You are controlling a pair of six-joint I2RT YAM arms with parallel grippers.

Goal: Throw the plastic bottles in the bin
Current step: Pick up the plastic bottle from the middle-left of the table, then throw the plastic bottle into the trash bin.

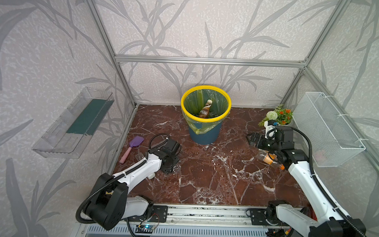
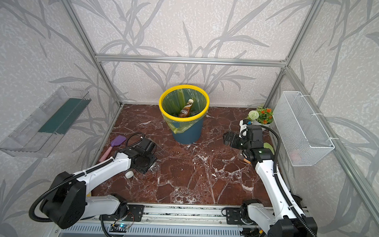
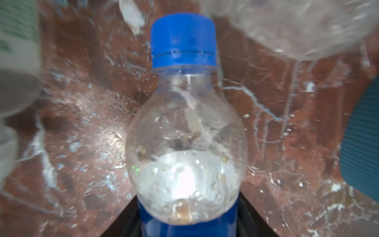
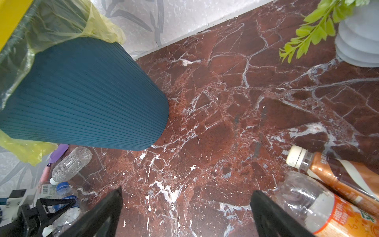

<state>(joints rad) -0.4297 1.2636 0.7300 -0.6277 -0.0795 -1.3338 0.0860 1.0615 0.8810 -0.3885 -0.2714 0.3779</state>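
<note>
**Bright, even light; wrist focus uneven**

Both top views are bright and evenly lit, the frame posts (image 1: 104, 33) bowing toward the edges. The glossy tabletop (image 1: 214, 178) shows pale sheen and only soft shadows at the bin (image 1: 204, 132). In the left wrist view the blue-capped bottle (image 3: 185, 123) is blurred, white glare on its belly. The right wrist view is sharp; its near fingers (image 4: 102, 215) go soft.

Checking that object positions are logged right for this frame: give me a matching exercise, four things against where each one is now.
Things:
1 bin
2 blue-capped bottle
3 orange-label bottle
4 purple spatula

Places:
A lying beside the right gripper
B at the left edge of the table
C at the back of the table, in the middle
D between the jaws of the left gripper

Pairs: 1-C; 2-D; 3-A; 4-B
</note>
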